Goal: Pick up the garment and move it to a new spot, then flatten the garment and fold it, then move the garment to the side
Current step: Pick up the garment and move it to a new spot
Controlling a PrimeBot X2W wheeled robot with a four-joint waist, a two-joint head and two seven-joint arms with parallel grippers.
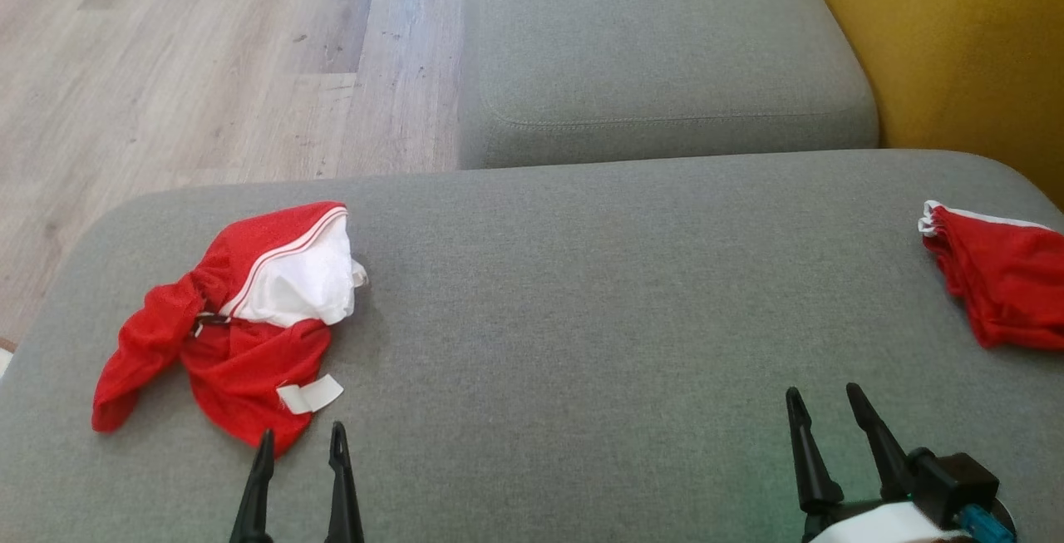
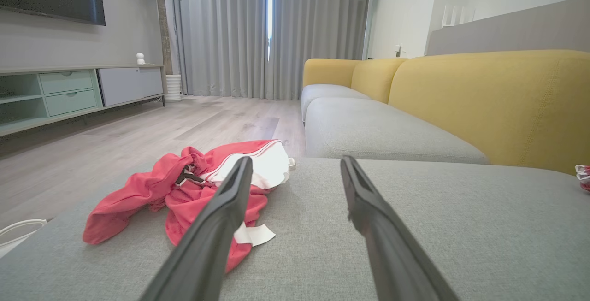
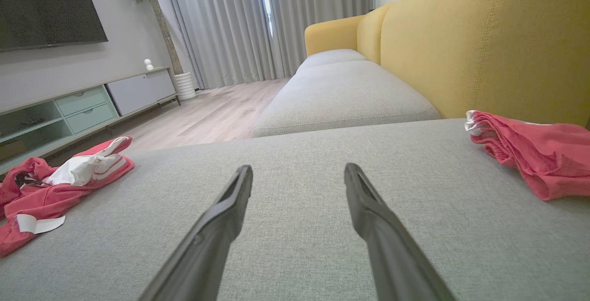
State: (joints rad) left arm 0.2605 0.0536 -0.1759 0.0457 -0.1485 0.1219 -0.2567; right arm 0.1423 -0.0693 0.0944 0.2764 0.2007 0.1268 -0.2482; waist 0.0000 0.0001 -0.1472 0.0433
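Observation:
A crumpled red garment with a white lining and a white label lies on the left of the grey seat cushion. My left gripper is open just in front of its near edge, holding nothing. In the left wrist view the garment lies left of and beyond my open fingers. My right gripper is open over bare cushion at the lower right. The right wrist view has the garment far to the left of that open gripper.
Another red cloth, neatly folded, lies at the cushion's right edge. A second grey cushion adjoins behind, with the yellow backrest on the right. Wooden floor drops off at the left and far side.

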